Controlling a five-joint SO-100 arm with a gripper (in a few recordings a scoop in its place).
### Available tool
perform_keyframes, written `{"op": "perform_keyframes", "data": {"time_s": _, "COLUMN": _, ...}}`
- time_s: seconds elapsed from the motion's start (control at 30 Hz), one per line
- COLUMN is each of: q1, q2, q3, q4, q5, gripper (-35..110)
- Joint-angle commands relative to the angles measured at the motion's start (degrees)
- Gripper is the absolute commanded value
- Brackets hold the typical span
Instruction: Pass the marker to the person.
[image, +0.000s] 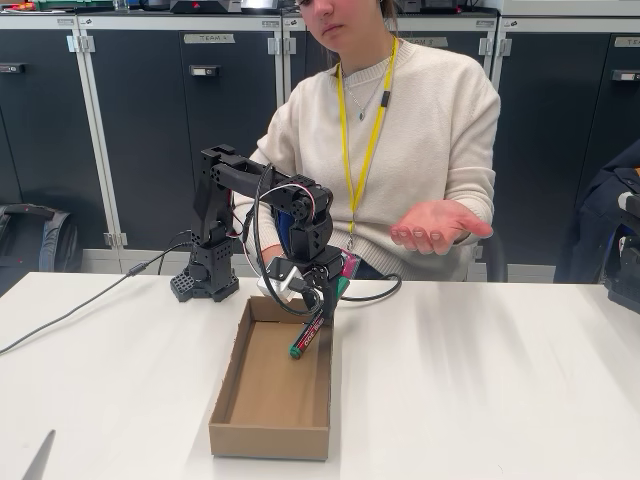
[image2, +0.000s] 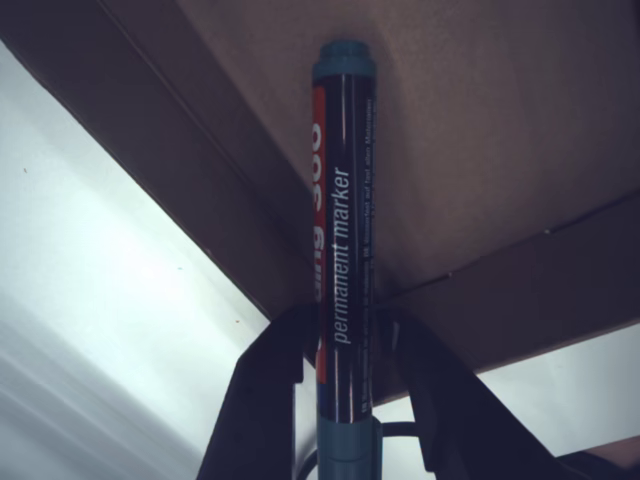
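Fixed view, left to right: black arm base (image: 207, 272) on white bench (image: 480, 380); open cardboard box (image: 270, 430); claw (image: 322, 300) over the box's far right corner, pinching the marker (image: 308, 338), which slants down into the box, green end lowest; the person (image: 420, 130), palm-up hand (image: 432, 226) well apart. Wrist view: marker (image2: 340, 280) clamped between both fingers (image2: 262, 400).

A glossy plastic marker (image2: 340, 270) between matt black plastic fingers (image2: 262, 400), over a matt brown cardboard box (image: 272, 400), mid-frame; the person's (image: 420, 130) cream knit sweater behind.
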Motion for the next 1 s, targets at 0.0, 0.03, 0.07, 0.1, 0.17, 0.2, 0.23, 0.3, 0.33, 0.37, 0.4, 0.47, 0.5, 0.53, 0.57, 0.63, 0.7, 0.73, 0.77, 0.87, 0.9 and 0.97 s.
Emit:
{"op": "perform_keyframes", "data": {"time_s": 0.0, "q1": 0.70, "q2": 2.46, "q3": -1.93, "q4": -0.53, "q5": -0.35, "gripper": 11}}
{"op": "perform_keyframes", "data": {"time_s": 0.03, "q1": 0.79, "q2": 2.46, "q3": -2.02, "q4": -0.70, "q5": -0.44, "gripper": 11}}
{"op": "perform_keyframes", "data": {"time_s": 0.07, "q1": 0.79, "q2": 2.11, "q3": -2.37, "q4": -0.70, "q5": -0.53, "gripper": 11}}
{"op": "perform_keyframes", "data": {"time_s": 0.1, "q1": 0.79, "q2": 1.58, "q3": -2.81, "q4": -0.62, "q5": -0.53, "gripper": 11}}
{"op": "perform_keyframes", "data": {"time_s": 0.17, "q1": 0.62, "q2": 0.88, "q3": -3.34, "q4": -0.53, "q5": -0.53, "gripper": 12}}
{"op": "perform_keyframes", "data": {"time_s": 0.2, "q1": 0.62, "q2": 0.79, "q3": -3.34, "q4": -0.53, "q5": -0.35, "gripper": 12}}
{"op": "perform_keyframes", "data": {"time_s": 0.23, "q1": 0.53, "q2": 0.70, "q3": -3.25, "q4": -0.62, "q5": -0.26, "gripper": 12}}
{"op": "perform_keyframes", "data": {"time_s": 0.3, "q1": 0.35, "q2": 0.70, "q3": -2.90, "q4": -0.88, "q5": -0.09, "gripper": 12}}
{"op": "perform_keyframes", "data": {"time_s": 0.33, "q1": 0.26, "q2": 0.53, "q3": -2.81, "q4": -0.88, "q5": 0.00, "gripper": 12}}
{"op": "perform_keyframes", "data": {"time_s": 0.37, "q1": 0.26, "q2": 0.09, "q3": -3.08, "q4": -0.70, "q5": 0.00, "gripper": 12}}
{"op": "perform_keyframes", "data": {"time_s": 0.4, "q1": 0.18, "q2": -0.35, "q3": -3.34, "q4": -0.62, "q5": 0.09, "gripper": 12}}
{"op": "perform_keyframes", "data": {"time_s": 0.47, "q1": 0.18, "q2": -0.97, "q3": -3.52, "q4": -0.62, "q5": 0.09, "gripper": 12}}
{"op": "perform_keyframes", "data": {"time_s": 0.5, "q1": 0.26, "q2": -1.23, "q3": -3.60, "q4": -0.70, "q5": 0.09, "gripper": 12}}
{"op": "perform_keyframes", "data": {"time_s": 0.53, "q1": 0.26, "q2": -1.49, "q3": -4.04, "q4": -0.53, "q5": 0.00, "gripper": 12}}
{"op": "perform_keyframes", "data": {"time_s": 0.57, "q1": 0.26, "q2": -1.67, "q3": -4.57, "q4": -0.35, "q5": 0.00, "gripper": 12}}
{"op": "perform_keyframes", "data": {"time_s": 0.63, "q1": 0.44, "q2": -2.29, "q3": -5.80, "q4": 0.26, "q5": -0.09, "gripper": 12}}
{"op": "perform_keyframes", "data": {"time_s": 0.7, "q1": 0.53, "q2": -2.99, "q3": -6.86, "q4": 0.62, "q5": -0.18, "gripper": 12}}
{"op": "perform_keyframes", "data": {"time_s": 0.73, "q1": 0.62, "q2": -3.43, "q3": -7.38, "q4": 0.79, "q5": -0.18, "gripper": 12}}
{"op": "perform_keyframes", "data": {"time_s": 0.77, "q1": 0.62, "q2": -3.60, "q3": -7.56, "q4": 0.88, "q5": -0.18, "gripper": 12}}
{"op": "perform_keyframes", "data": {"time_s": 0.87, "q1": 0.79, "q2": -3.87, "q3": -7.21, "q4": 0.35, "q5": -0.18, "gripper": 12}}
{"op": "perform_keyframes", "data": {"time_s": 0.9, "q1": 0.88, "q2": -4.04, "q3": -7.03, "q4": 0.09, "q5": -0.18, "gripper": 12}}
{"op": "perform_keyframes", "data": {"time_s": 0.97, "q1": 0.97, "q2": -4.22, "q3": -6.33, "q4": -0.53, "q5": -0.35, "gripper": 12}}
